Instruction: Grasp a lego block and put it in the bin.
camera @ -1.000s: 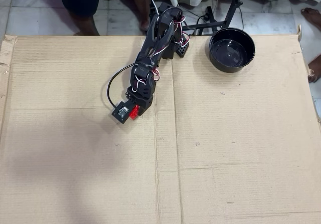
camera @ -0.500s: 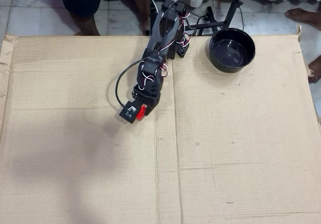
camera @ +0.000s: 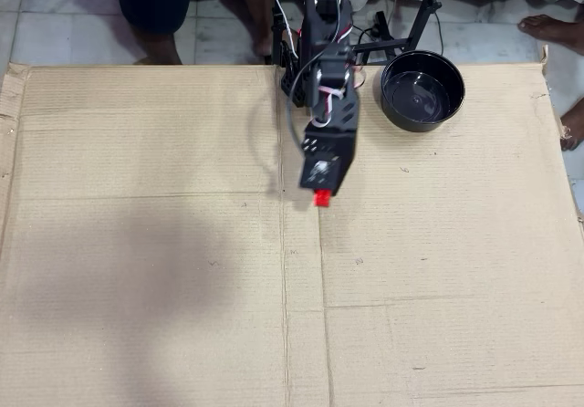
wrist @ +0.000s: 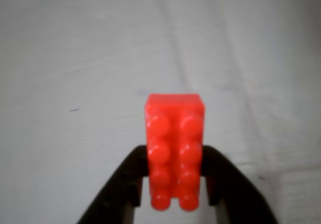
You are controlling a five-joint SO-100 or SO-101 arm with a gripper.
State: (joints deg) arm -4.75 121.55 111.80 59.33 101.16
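Block: the red block [wrist: 174, 151] is small, rigid, smooth plastic, so I judge it light and a little slippery; its flat long sides are the place to hold it.
Grip: the gripper [wrist: 174, 176] is clamped on those sides, one black finger [wrist: 131, 176] on each, low on the brick (studs face the wrist camera, and most of the brick sticks out past the tips).
Where: in the overhead view the block [camera: 321, 197] hangs at the tip of the gripper [camera: 324, 188] over the cardboard [camera: 438, 270], near its middle seam, well apart from the bin.
Bin: the black bin [camera: 422, 90] sits up and to the right, near the arm's base; glossy inside, nothing in it.
Risk: a loose pinch could let the brick twist.
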